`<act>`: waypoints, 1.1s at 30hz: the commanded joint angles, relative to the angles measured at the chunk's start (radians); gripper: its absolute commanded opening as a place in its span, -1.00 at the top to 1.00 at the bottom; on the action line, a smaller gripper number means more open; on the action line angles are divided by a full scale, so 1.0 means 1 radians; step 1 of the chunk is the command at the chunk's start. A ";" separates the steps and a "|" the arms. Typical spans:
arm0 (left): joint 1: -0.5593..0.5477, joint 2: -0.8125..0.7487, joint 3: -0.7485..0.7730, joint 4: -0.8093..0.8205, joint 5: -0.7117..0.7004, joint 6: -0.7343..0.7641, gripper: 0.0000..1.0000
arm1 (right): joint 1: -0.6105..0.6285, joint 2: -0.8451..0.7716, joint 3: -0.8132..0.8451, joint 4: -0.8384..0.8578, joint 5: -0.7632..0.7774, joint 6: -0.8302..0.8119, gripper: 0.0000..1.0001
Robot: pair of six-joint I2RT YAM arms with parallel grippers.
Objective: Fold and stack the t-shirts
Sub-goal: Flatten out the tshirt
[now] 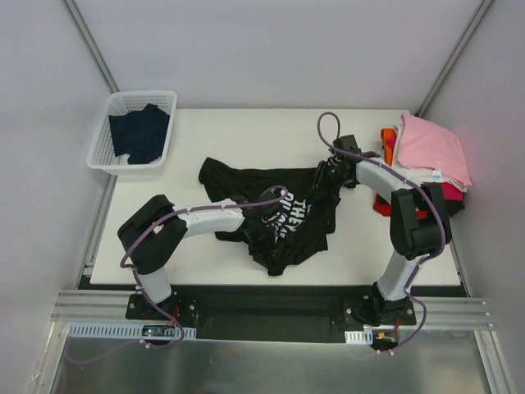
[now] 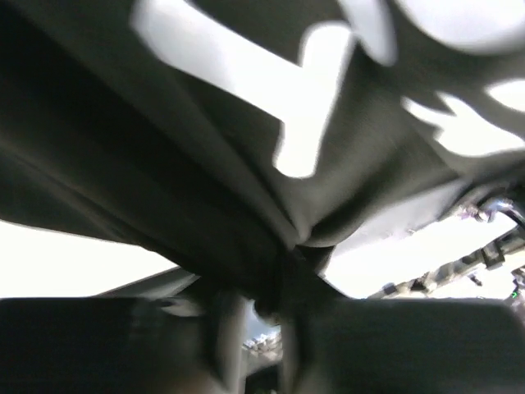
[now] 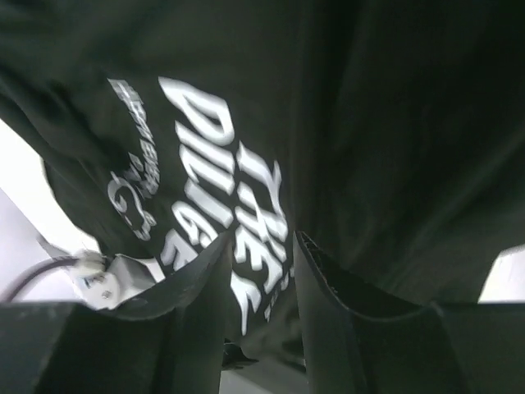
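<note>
The black t-shirt (image 1: 287, 234) with white lettering lies crumpled in the middle of the table. My left gripper (image 1: 248, 216) is at the shirt's front edge. In the left wrist view it (image 2: 283, 305) is shut on a bunched fold of the black cloth (image 2: 205, 189), which hangs lifted above the table. My right gripper (image 1: 322, 179) is at the shirt's upper right edge. Its fingers (image 3: 262, 238) stand apart, and the lettered cloth (image 3: 238, 205) shows beyond the gap, not pinched. Other t-shirts lie stacked at the right, a pink one (image 1: 435, 148) on top.
Under the pink shirt in the stack I see white, magenta, red and orange (image 1: 387, 141) cloth. A white basket (image 1: 107, 107) at the back left holds a dark navy shirt (image 1: 141, 131). Bare table (image 1: 246, 131) lies behind the black shirt.
</note>
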 commanded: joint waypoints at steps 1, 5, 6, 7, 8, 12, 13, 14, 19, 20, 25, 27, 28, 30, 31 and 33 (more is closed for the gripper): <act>-0.055 -0.013 0.112 -0.025 0.087 -0.045 0.20 | 0.002 -0.124 -0.088 -0.034 -0.021 -0.017 0.23; -0.115 0.053 0.198 -0.030 0.104 -0.017 -0.56 | 0.021 -0.107 -0.077 -0.059 -0.024 -0.037 0.24; -0.121 0.055 0.209 -0.037 0.098 -0.017 -0.68 | 0.028 -0.100 -0.070 -0.062 -0.024 -0.040 0.23; -0.123 0.053 0.217 -0.041 0.083 -0.017 -0.73 | 0.031 -0.093 -0.063 -0.065 -0.027 -0.040 0.24; -0.123 0.043 0.218 -0.044 0.069 -0.017 -0.82 | 0.038 -0.077 -0.059 -0.065 -0.034 -0.036 0.24; -0.106 0.012 0.257 -0.112 -0.023 0.012 -0.82 | 0.082 -0.069 -0.059 -0.065 -0.041 -0.016 0.29; -0.100 0.010 0.269 -0.126 -0.046 0.020 -0.82 | 0.090 -0.072 -0.066 -0.065 -0.041 -0.010 0.29; -0.094 0.013 0.281 -0.140 -0.051 0.035 -0.82 | 0.096 -0.081 -0.068 -0.067 -0.044 -0.005 0.30; -0.061 0.045 0.416 -0.257 -0.063 0.098 -0.99 | 0.134 -0.118 -0.062 -0.113 -0.053 0.004 0.30; -0.061 0.049 0.439 -0.281 -0.081 0.121 -0.99 | 0.139 -0.122 -0.059 -0.119 -0.057 0.003 0.30; -0.042 0.039 0.470 -0.347 -0.181 0.167 -0.99 | 0.159 -0.139 -0.059 -0.150 -0.061 -0.008 0.30; 0.003 0.029 0.417 -0.346 -0.234 0.161 -0.99 | 0.165 -0.141 -0.079 -0.145 -0.051 -0.005 0.34; 0.020 0.017 0.397 -0.343 -0.250 0.155 -0.99 | 0.168 -0.144 -0.085 -0.139 -0.050 -0.003 0.57; 0.081 0.007 0.340 -0.315 -0.274 0.149 -0.76 | 0.176 -0.149 -0.114 -0.117 -0.050 0.007 0.84; 0.101 0.000 0.323 -0.302 -0.288 0.152 -0.61 | 0.179 -0.147 -0.122 -0.111 -0.051 0.010 0.98; 0.150 -0.001 0.289 -0.260 -0.298 0.170 -0.13 | 0.185 -0.139 -0.131 -0.093 -0.065 0.024 0.98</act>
